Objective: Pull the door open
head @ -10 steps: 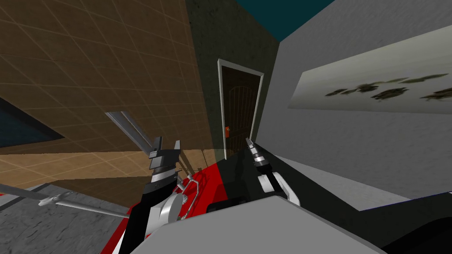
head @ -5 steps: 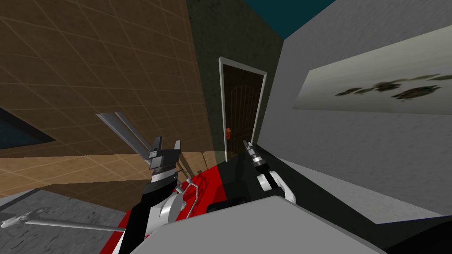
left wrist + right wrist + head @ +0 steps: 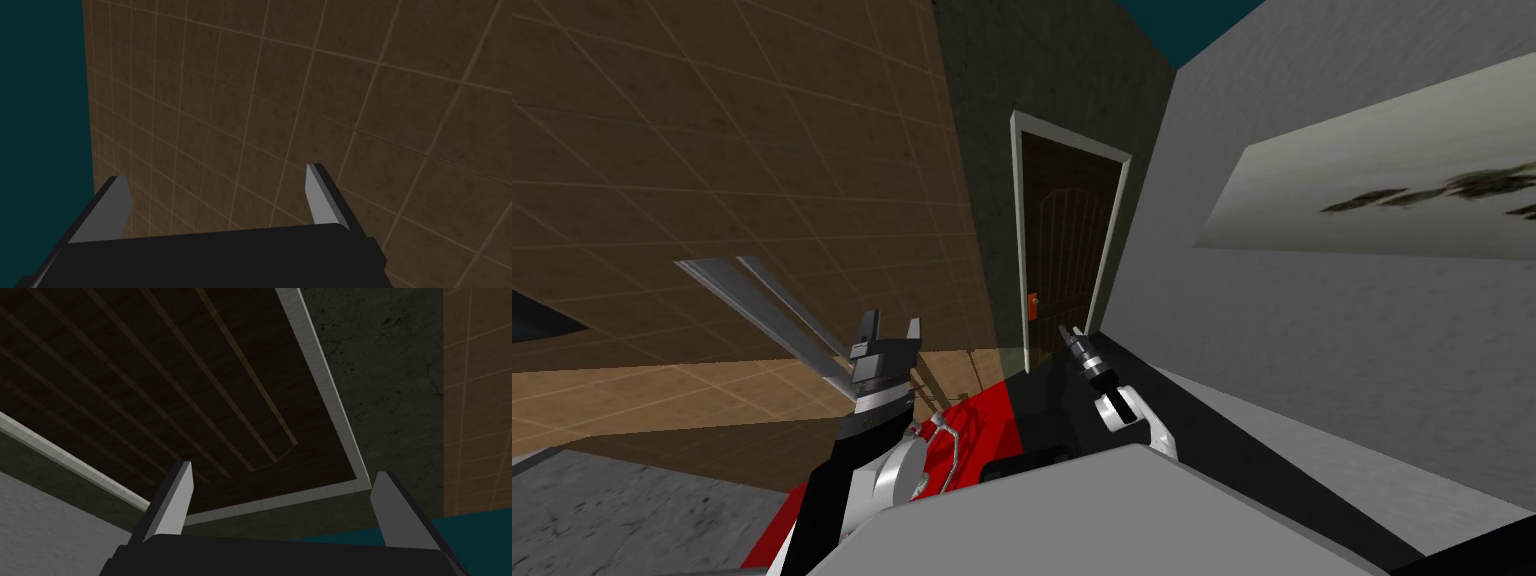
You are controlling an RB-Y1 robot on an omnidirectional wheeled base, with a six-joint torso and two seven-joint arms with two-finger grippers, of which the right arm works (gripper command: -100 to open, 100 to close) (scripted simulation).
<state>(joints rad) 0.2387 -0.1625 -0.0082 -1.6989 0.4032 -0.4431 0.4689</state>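
Observation:
A dark brown door (image 3: 1067, 260) stands shut in a white frame (image 3: 1018, 240) at the end of a narrow passage, with a small orange-red handle (image 3: 1033, 300) on its left edge. My right gripper (image 3: 1065, 333) reaches toward the door's lower part, just right of the handle and short of it. In the right wrist view the door's ribbed panel (image 3: 150, 388) and its frame (image 3: 325, 388) lie beyond the right gripper (image 3: 282, 469), which is open and holds nothing. My left gripper (image 3: 890, 330) is raised in front of the brown tiled wall; it (image 3: 216, 172) is open and holds nothing.
A brown tiled wall (image 3: 712, 150) runs along the left with two grey rails (image 3: 762, 300) slanting across it. A grey wall with a long picture (image 3: 1382, 190) closes the right. A red floor patch (image 3: 982, 420) lies ahead, and a grey stone surface (image 3: 612, 510) sits at the lower left.
I have moved toward the door while turning: it looks larger and sits further right. The rails slid left and the thin metal fitting at the lower left left the picture. My left arm keeps its pose; the right has moved slightly.

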